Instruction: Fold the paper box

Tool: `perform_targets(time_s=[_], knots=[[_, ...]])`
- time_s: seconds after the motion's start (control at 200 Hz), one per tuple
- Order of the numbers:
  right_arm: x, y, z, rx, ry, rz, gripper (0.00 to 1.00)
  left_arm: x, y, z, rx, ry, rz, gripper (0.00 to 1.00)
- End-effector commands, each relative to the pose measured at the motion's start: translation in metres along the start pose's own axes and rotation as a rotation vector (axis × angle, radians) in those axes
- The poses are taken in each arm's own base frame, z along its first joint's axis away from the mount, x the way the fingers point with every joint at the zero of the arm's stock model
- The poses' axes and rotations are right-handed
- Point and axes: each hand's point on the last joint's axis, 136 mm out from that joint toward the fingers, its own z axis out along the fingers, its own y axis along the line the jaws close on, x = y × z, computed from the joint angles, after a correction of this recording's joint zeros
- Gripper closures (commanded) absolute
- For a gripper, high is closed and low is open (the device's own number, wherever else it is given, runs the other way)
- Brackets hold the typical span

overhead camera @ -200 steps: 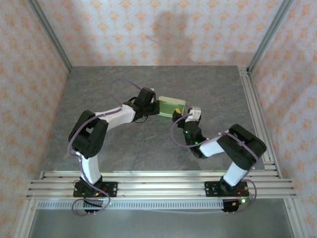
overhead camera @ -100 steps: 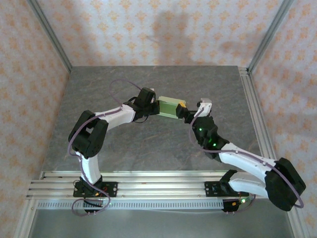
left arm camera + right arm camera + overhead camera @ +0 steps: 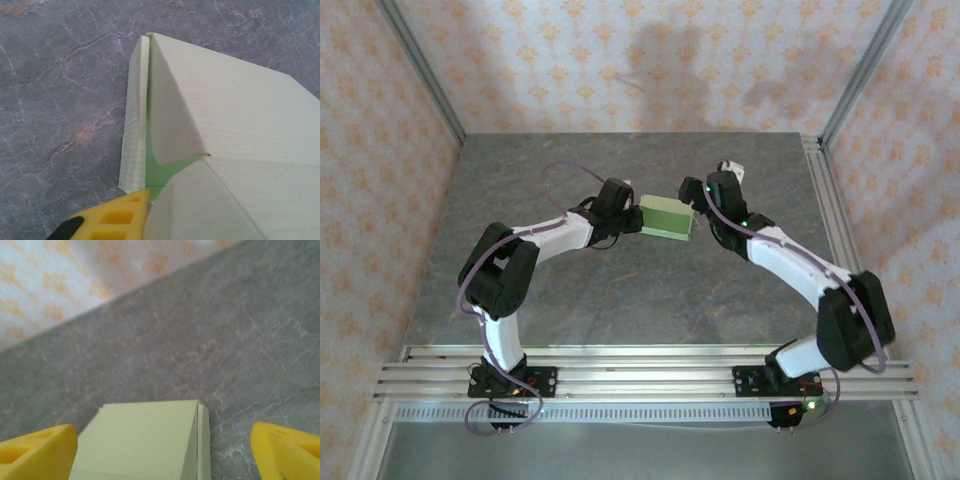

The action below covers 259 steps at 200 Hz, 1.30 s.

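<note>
Well, my right gripper (image 3: 697, 205) stands released, its two yellow fingers (image 3: 35, 450) spread wide, and the paper box (image 3: 145, 440) lies low between them. The box sits close beside one finger. The other finger (image 3: 287, 447) has a stretch of bare table (image 3: 240, 365) between it and the card. From this wrist I look along the box's flat top panel, with a thin folded edge running down the side that faces the far finger. Beyond my fingertips the grey marbled table runs back to the patterned wall (image 3: 60, 285).

My left gripper (image 3: 632, 213) is at the opposite end, so the box lies on the table between my two grippers, each facing one end of it. From the left wrist, one yellow finger (image 3: 112, 220) shows at the bottom, right against the edge of a rounded flap (image 3: 200, 210). Just ahead of that finger the end of the box is only partly folded: a narrow side strip (image 3: 135, 120) lies alongside, another flap slopes inward, and greener card shows in the gap between them. Whether my left jaws are clenched on the card or merely touching it I cannot tell, as the second finger is hidden, possibly under the flap.
</note>
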Motion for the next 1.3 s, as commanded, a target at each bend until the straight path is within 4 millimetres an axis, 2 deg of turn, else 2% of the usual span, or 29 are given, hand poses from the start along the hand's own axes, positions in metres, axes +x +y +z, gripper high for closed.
perform_targets(time_s=[0.0, 0.19, 0.295, 0.37, 0.486, 0.541, 0.616, 0.791, 0.896, 1.011, 1.206, 1.236, 1.291], knots=[[0.014, -0.005, 0.014, 0.035, 0.118, -0.004, 0.11, -0.010, -0.011, -0.017, 0.032, -0.037, 0.027, 0.73], [0.026, -0.015, 0.037, 0.066, 0.196, 0.049, 0.11, -0.003, -0.008, -0.036, 0.032, -0.033, 0.070, 0.53], [0.031, -0.017, 0.043, 0.065, 0.220, 0.058, 0.11, 0.009, -0.002, -0.050, 0.030, -0.022, 0.109, 0.38], [0.035, -0.017, 0.046, 0.056, 0.239, 0.060, 0.10, 0.019, 0.002, -0.062, 0.037, -0.014, 0.149, 0.30], [0.048, -0.016, 0.053, 0.034, 0.283, 0.036, 0.10, 0.026, -0.010, -0.086, 0.134, -0.041, 0.226, 0.21], [0.058, -0.013, 0.058, 0.007, 0.325, 0.011, 0.10, 0.022, -0.018, -0.100, 0.170, -0.071, 0.248, 0.16], [0.067, -0.012, 0.061, -0.011, 0.363, -0.025, 0.12, 0.011, -0.018, -0.112, 0.163, -0.103, 0.234, 0.11], [0.082, -0.020, 0.071, 0.003, 0.421, -0.076, 0.29, -0.028, 0.006, -0.115, 0.091, -0.169, 0.029, 0.11], [0.086, -0.024, 0.073, 0.012, 0.434, -0.092, 0.40, -0.045, 0.011, -0.105, 0.080, -0.146, -0.018, 0.13], [0.083, -0.024, 0.075, -0.011, 0.425, -0.087, 0.42, -0.053, 0.010, -0.078, 0.063, -0.053, -0.031, 0.19], [0.089, -0.032, 0.085, -0.043, 0.463, -0.048, 0.52, -0.045, -0.007, -0.025, 0.132, 0.131, -0.045, 0.37], [0.090, -0.032, 0.086, -0.052, 0.469, -0.043, 0.52, -0.040, -0.004, -0.013, 0.124, 0.161, -0.049, 0.38], [0.090, -0.031, 0.088, -0.069, 0.475, -0.044, 0.53, -0.039, -0.004, -0.003, 0.121, 0.181, -0.044, 0.41]])
